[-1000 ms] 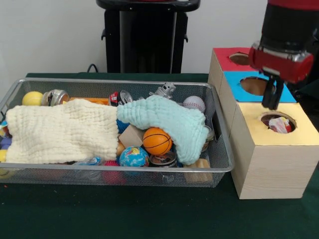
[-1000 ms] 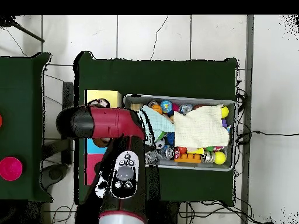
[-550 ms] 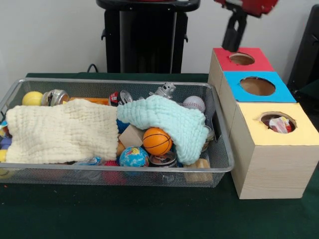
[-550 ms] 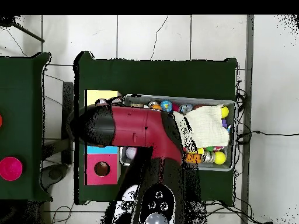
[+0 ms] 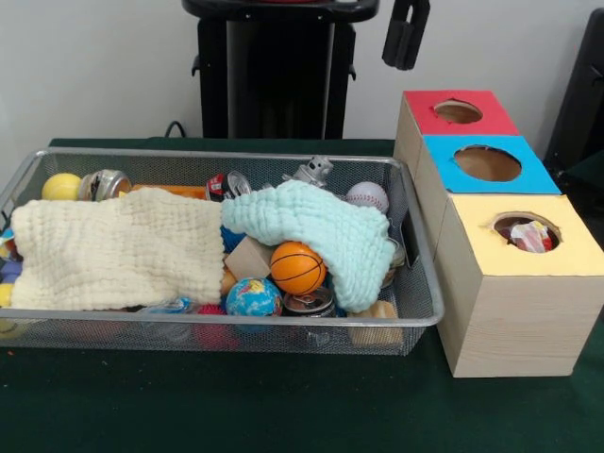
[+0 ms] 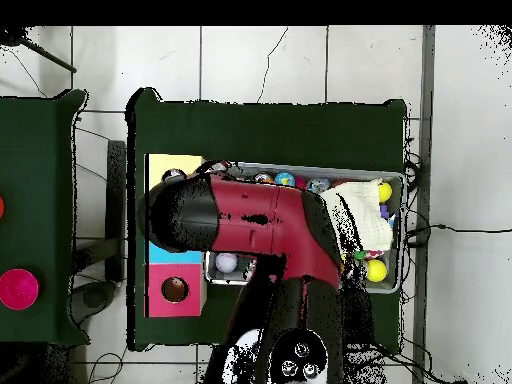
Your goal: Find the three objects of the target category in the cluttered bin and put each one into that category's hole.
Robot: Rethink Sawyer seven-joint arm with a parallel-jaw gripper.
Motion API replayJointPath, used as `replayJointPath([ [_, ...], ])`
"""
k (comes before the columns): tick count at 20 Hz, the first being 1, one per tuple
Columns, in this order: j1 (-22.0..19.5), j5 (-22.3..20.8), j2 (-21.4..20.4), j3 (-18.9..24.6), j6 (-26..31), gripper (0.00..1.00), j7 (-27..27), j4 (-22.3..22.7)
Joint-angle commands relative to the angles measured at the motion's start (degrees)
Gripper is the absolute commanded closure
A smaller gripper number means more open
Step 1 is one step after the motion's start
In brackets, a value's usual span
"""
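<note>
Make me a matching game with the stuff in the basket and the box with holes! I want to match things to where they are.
Things:
1. orange basketball
2. yellow ball
3. baseball
4. wrapper

Places:
A. inside the yellow hole
B. far left corner of the basket
C. beside the globe ball, under the mint cloth's edge
D. far right corner of the basket

Pairs: 1-C, 2-B, 3-D, 4-A

A wire mesh bin [image 5: 415, 283] sits on the green worktop [image 5: 283, 406], holding a cream cloth [image 5: 113, 250] and a pale green cloth [image 5: 321, 226] over balls, cans and blocks. An orange basketball [image 5: 297, 268] and a globe ball [image 5: 253, 297] show. Beside it stands a wooden box [image 5: 500, 311] with 3 holes: red, blue, yellow. The gripper [image 5: 406, 33] hangs high above.
</note>
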Motion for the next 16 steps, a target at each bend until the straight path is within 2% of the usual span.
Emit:
replayJointPath([
  [1, -1.8, -1.9, 8.8, 9.3, 8.2, 1.00, -7.9, -4.8],
  [6, -2.4, -1.7, 13.2, 11.9, 4.5, 1.00, -7.8, -8.7],
  [8, -3.0, -1.9, 14.0, 13.2, 0.8, 1.00, -8.2, -9.0],
  [11, -6.2, -3.4, 14.9, 17.8, -6.8, 1.00, -13.7, -8.9],
  [12, -7.6, -3.3, 15.2, 19.5, -6.2, 1.00, -15.9, -9.0],
  [14, -8.6, -5.0, 15.0, 20.2, -3.5, 1.00, -18.8, -10.2],
  [16, -9.6, -7.4, 13.9, 20.4, -3.7, 1.00, -20.7, -10.7],
])
